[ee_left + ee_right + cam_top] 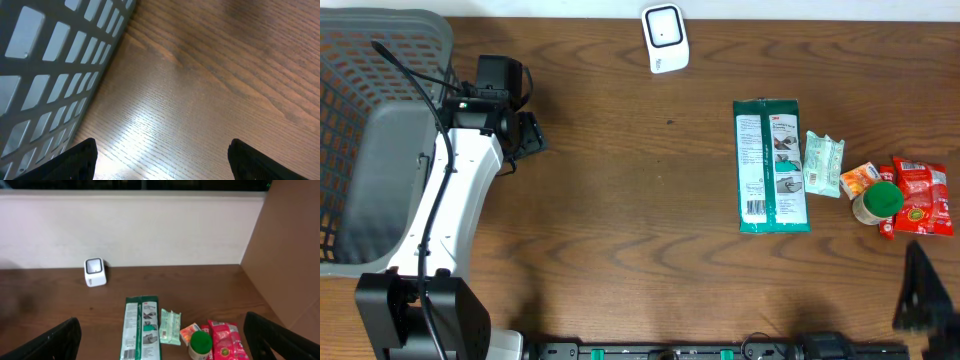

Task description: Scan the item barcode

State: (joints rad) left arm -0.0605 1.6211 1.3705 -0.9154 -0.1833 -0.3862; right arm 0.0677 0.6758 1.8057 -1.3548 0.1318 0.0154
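Left arm sat at the left side of the wooden tabletop (620,250), close against the grey basket (360,120). Left fingers (75,159) stood wide apart and held nothing; the wrist view showed only bare wood grain between them, with the basket's slotted wall (45,75) just beside the left one.

Right arm was high at the near right corner, seen from overhead only as a dark shape (923,290). Right fingers (52,342) were spread fully, empty, and lifted clear of the goods, which lay ahead of them.

The barcode scanner (665,38), small and white, stood at the far edge of the tabletop near the middle, well apart from both arms. From the right wrist it showed in front of the pale wall (94,272).

The items lay in a loose row on the right half, none of them gripped:
- green flat pack (771,166), long, printed side up
- pale green wipes packet (823,164) just beside it, to its right
- orange packet (860,180), small
- green-lidded jar (878,200), upright, pressed between the orange packet and the red pouch
- red pouch (923,197), farthest right

Could not read any barcode on them.
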